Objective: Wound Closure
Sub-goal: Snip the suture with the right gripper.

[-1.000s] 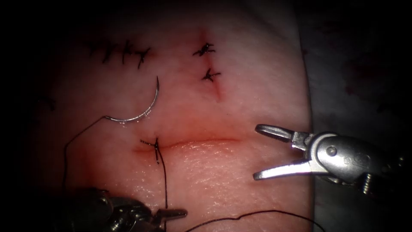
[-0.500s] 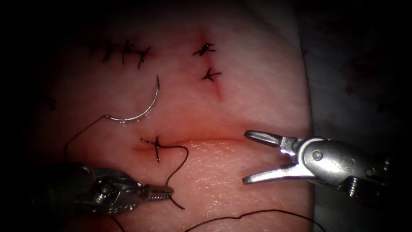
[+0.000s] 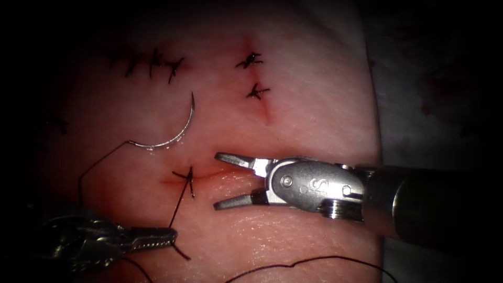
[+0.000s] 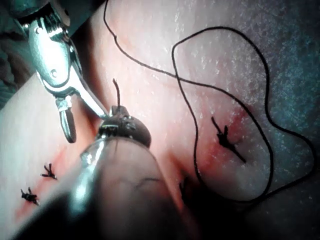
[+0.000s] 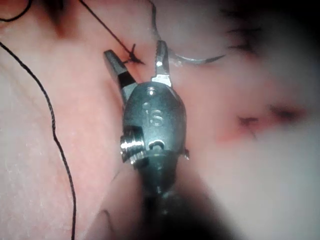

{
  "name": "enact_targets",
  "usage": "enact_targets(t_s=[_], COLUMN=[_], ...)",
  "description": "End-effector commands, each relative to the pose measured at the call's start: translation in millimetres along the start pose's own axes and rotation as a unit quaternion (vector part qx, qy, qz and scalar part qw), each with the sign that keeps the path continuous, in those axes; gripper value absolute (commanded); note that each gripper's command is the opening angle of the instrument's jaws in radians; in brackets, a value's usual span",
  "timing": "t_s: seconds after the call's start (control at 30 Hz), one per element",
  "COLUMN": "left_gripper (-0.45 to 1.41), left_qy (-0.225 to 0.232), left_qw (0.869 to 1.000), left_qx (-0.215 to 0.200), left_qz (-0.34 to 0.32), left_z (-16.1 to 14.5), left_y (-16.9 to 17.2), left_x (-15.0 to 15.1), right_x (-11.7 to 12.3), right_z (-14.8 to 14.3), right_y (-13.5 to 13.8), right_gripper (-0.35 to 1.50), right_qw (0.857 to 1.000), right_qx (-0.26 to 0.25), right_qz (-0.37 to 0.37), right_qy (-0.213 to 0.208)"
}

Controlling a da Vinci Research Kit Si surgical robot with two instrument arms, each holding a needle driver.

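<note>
The curved needle (image 3: 175, 133) lies loose on the tissue (image 3: 293, 105) above the left end of the cut (image 3: 230, 173), held by neither tool and not in the tissue. My left tool (image 3: 170, 237) is shut on the thread (image 3: 179, 202), which runs straight up to the knotted stitch (image 3: 189, 179). My right tool (image 3: 216, 181) stands open just right of that stitch, holding nothing, with one jaw above the cut and one below. In the right wrist view the open right tool (image 5: 135, 51) brackets the stitch (image 5: 133, 58), and the needle (image 5: 195, 60) lies beyond. The left wrist view shows the left tool (image 4: 116, 112) with a short thread tail (image 4: 116, 90).
Older stitches sit at the upper left (image 3: 152, 64) and upper middle (image 3: 254, 76) of the tissue. A loose strand of thread (image 3: 304, 259) crosses the bottom, and another (image 3: 91, 167) trails from the needle's end. The tissue's edge (image 3: 378, 136) is at the right.
My right tool has moved left along the cut to the stitch, jaws still open. My left tool rose, then shifted left, and the slack thread loop has drawn straight.
</note>
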Motion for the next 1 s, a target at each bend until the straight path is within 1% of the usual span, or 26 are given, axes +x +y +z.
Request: enact_targets(t_s=[0.03, 0.2, 0.33, 0.47, 0.6, 0.67, 0.8, 0.9, 1.0], left_gripper=[-0.45, -0.45, -0.45, -0.45, -0.45, -0.45, -0.45, -0.45, -0.45], left_qy=[0.000, 0.006, 0.006, 0.005, 0.005, 0.004, 0.004, 0.007, 0.008], left_qw=[1.000, 1.000, 1.000, 1.000, 1.000, 1.000, 1.000, 1.000, 1.000], left_qx=[0.000, 0.002, 0.003, 0.003, 0.003, 0.003, 0.003, 0.003, 0.004], left_qz=[0.001, -0.004, -0.004, -0.003, -0.003, -0.003, -0.003, -0.003, -0.003], left_z=[0.8, 0.6, 0.9, 1.0, 1.1, 1.1, 1.1, 1.0, 1.2], left_y=[-0.1, -0.9, -0.9, -0.7, -0.6, -0.6, -0.6, -0.6, -0.5], left_x=[-0.2, 0.3, 0.1, -0.2, -0.2, -0.1, -0.1, -0.1, 0.1], right_x=[-0.2, -0.2, -0.8, -1.8, -1.9, -1.8, -1.8, -2.3, -2.8], right_z=[1.4, 3.4, 4.7, 6.2, 7.5, 8.1, 9.1, 9.6, 9.8], right_y=[-0.1, -0.5, -1.0, -2.2, -2.7, -2.6, -2.4, -3.2, -3.8], right_gripper=[1.42, 1.42, 1.42, 1.42, 1.42, 1.38, 1.35, 1.35, 1.35], right_qw=[1.000, 1.000, 0.999, 0.998, 0.997, 0.997, 0.995, 0.994, 0.994], right_qx=[0.000, -0.003, 0.001, 0.011, 0.011, 0.005, 0.001, 0.009, 0.012], right_qz=[-0.001, -0.006, -0.026, -0.050, -0.068, -0.080, -0.094, -0.103, -0.107], right_qy=[0.002, 0.011, 0.019, 0.022, 0.023, 0.024, 0.023, 0.032, 0.031])
